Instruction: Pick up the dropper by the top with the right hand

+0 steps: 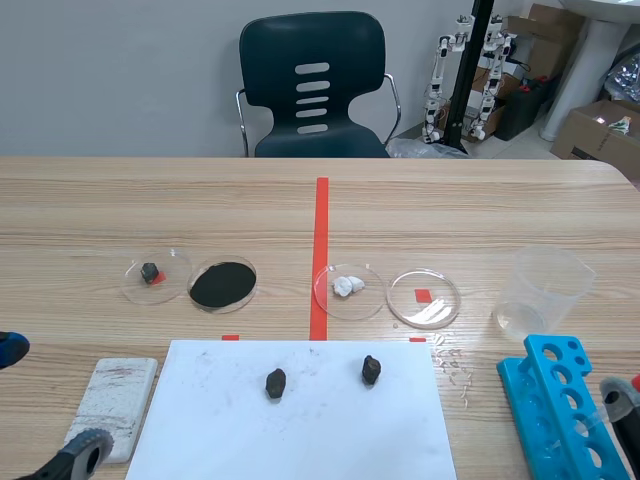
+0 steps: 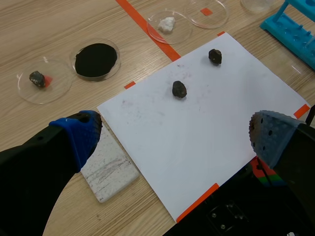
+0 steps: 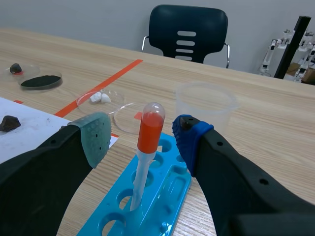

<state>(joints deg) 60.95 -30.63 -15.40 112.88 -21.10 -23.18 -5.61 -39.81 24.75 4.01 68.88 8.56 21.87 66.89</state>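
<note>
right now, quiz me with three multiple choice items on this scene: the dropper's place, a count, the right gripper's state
1. Where is the dropper? A standing in the blue rack B flat beside it C hanging above it
2. How many dark lumps lie on the white sheet? A one B two C four
3. The right gripper is: A open, a finger either side of the bulb B shut on the bulb C shut on nothing
Key: A, its tube enters a rack hole; B, two lumps show; A, gaps show beside the bulb.
</note>
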